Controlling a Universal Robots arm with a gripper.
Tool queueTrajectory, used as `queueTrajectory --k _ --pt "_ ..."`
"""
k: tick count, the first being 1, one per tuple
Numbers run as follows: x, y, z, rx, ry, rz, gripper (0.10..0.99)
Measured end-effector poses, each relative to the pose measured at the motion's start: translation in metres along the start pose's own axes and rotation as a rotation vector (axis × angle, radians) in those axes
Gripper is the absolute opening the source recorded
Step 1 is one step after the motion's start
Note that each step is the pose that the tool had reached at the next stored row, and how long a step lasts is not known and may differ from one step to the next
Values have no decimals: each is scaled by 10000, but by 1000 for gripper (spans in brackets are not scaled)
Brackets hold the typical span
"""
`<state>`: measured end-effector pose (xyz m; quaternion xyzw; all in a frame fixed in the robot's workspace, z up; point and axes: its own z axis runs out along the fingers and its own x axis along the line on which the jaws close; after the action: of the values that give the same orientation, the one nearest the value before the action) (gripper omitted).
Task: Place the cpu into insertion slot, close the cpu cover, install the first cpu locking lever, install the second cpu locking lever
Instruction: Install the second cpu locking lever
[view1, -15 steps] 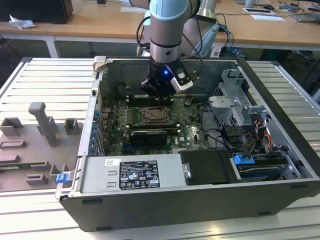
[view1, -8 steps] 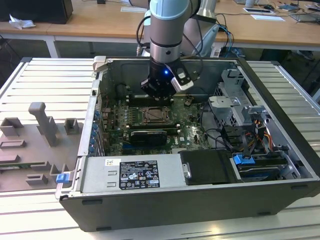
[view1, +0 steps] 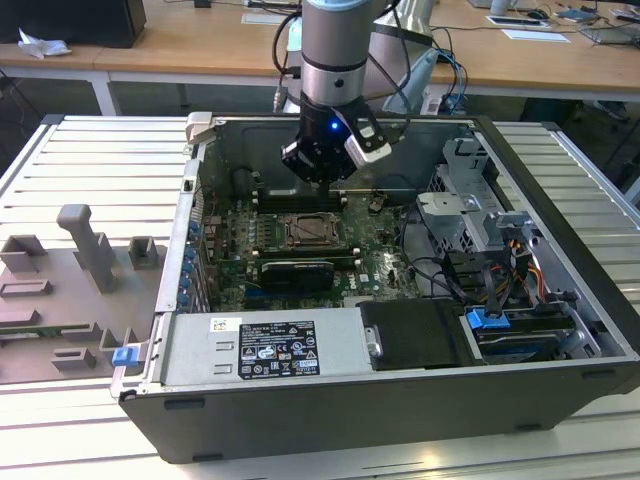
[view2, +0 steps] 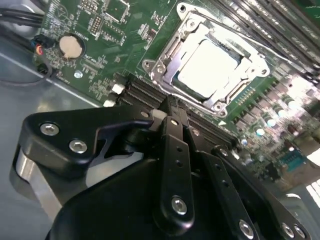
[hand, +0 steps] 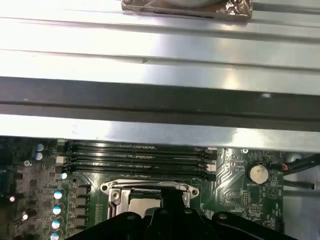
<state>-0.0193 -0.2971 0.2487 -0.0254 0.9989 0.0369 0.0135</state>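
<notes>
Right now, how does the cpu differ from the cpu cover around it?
The cpu is a solid, pale, glossy square; the cpu cover is a silvery metal frame with a window cut through its middle. The cpu sits inside that window, while the cpu cover surrounds it and is larger. Both lie flat at the insertion slot on the green board, with the gripper above.

A pale ribbed metal work surface (view1: 90, 150) fills the foreground of the exterior view. Behind it run long wooden desks (view1: 200, 45) with white legs, papers (view1: 535, 34) scattered on the top. A dark box (view1: 75, 20) sits on the desk at the exterior view's left. Lighting is even and bright.
</notes>
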Motion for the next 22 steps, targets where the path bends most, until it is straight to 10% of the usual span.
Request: queueTrajectory --k 6,9,22 --pt "9 -189 -42 6 8 0 106" --pt "10 -253 -45 -5 240 18 106" --pt "29 -626 -67 -8 244 18 106"
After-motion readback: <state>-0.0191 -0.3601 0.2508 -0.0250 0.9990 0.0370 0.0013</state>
